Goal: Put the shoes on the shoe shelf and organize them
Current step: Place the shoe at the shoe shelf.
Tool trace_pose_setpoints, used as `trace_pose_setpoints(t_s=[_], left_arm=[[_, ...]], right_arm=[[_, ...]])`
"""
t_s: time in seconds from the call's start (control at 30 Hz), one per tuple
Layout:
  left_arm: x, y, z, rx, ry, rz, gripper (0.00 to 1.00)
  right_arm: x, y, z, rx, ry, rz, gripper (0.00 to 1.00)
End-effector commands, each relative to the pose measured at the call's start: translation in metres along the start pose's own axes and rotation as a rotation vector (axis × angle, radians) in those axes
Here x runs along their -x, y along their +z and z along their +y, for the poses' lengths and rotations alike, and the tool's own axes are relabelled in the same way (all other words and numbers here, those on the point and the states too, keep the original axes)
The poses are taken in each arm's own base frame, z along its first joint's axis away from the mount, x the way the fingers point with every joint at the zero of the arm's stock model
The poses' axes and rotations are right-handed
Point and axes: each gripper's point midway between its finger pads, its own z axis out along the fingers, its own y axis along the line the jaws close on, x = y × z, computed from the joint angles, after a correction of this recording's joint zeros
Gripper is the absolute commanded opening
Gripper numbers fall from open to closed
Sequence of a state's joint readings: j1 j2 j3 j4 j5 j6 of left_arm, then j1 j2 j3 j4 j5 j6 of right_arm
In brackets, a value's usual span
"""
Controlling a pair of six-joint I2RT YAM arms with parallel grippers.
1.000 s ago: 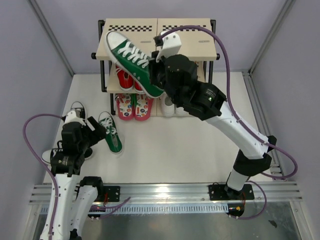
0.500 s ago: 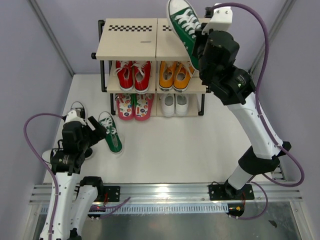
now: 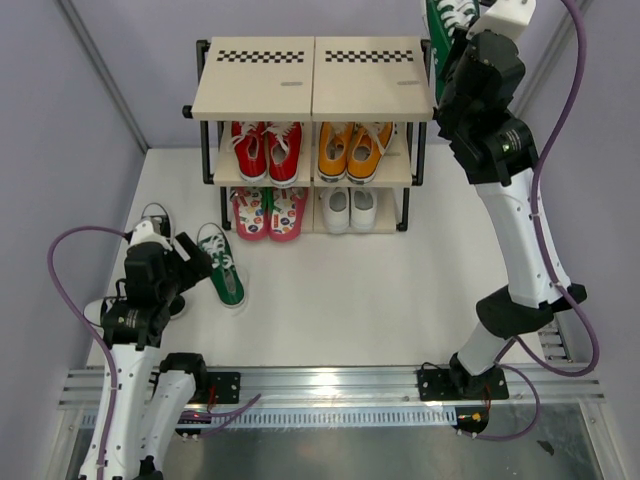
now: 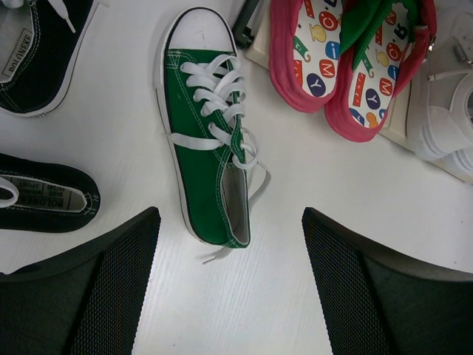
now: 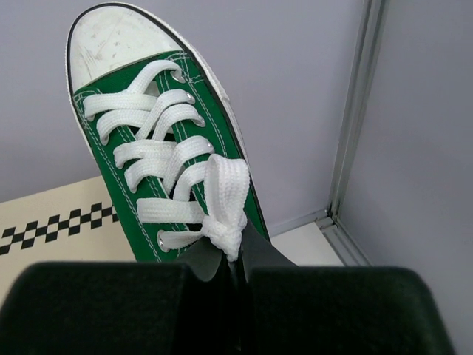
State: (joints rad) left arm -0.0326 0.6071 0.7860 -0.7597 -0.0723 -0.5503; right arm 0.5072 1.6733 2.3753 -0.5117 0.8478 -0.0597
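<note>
My right gripper [image 3: 462,42] [image 5: 235,255] is shut on the tongue and lace knot of a green white-laced sneaker [image 3: 446,16] [image 5: 151,140]. It holds the shoe in the air past the right end of the shoe shelf [image 3: 313,92] [image 5: 52,222]. The other green sneaker [image 3: 222,266] [image 4: 207,155] lies on the floor in front of my left gripper [image 3: 192,256] [image 4: 230,255], which is open and empty. Two black sneakers [image 4: 41,44] [image 4: 44,198] lie to its left. Pink flip-flops [image 3: 268,212] [image 4: 347,66] and small white shoes [image 3: 349,208] [image 4: 447,126] sit on the bottom tier.
A red pair [image 3: 266,150] and an orange pair [image 3: 352,148] fill the middle tier. The shelf's top boards carry nothing. Purple walls with metal posts [image 3: 100,75] [image 5: 355,111] close in the left, right and back.
My right arm has swung the green sneaker from over the shelf's left top board up and rightwards, past the shelf's right end. The left arm has not moved.
</note>
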Motion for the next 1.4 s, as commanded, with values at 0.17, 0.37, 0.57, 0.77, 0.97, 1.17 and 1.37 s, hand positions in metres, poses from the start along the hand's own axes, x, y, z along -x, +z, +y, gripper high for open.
trace_pose_setpoints(t_s=[0.17, 0.37, 0.57, 0.77, 0.97, 1.17, 1.37], left_arm=[[0.002, 0.006, 0.003, 0.024, -0.008, -0.006, 0.81], [0.001, 0.007, 0.002, 0.021, -0.007, 0.001, 0.81], [0.001, 0.007, 0.002, 0.018, -0.007, 0.001, 0.81], [0.001, 0.006, 0.001, 0.012, -0.006, -0.001, 0.81], [0.0, 0.007, 0.001, 0.012, -0.004, 0.005, 0.81], [0.0, 0.007, 0.0, 0.009, -0.003, 0.006, 0.81], [-0.001, 0.008, 0.001, 0.01, -0.003, 0.011, 0.81]], right_arm=[[0.041, 0.007, 0.011, 0.066, 0.245, -0.114, 0.03], [0.047, 0.009, 0.015, 0.076, 0.33, -0.129, 0.03], [0.023, 0.02, 0.024, 0.045, 0.325, -0.079, 0.03], [0.005, 0.03, 0.027, 0.013, 0.346, -0.048, 0.03], [-0.008, 0.038, 0.032, 0.004, 0.362, -0.028, 0.03], [-0.022, 0.045, 0.039, 0.018, 0.34, -0.006, 0.03], [-0.043, 0.056, 0.05, 0.048, 0.307, 0.034, 0.03]])
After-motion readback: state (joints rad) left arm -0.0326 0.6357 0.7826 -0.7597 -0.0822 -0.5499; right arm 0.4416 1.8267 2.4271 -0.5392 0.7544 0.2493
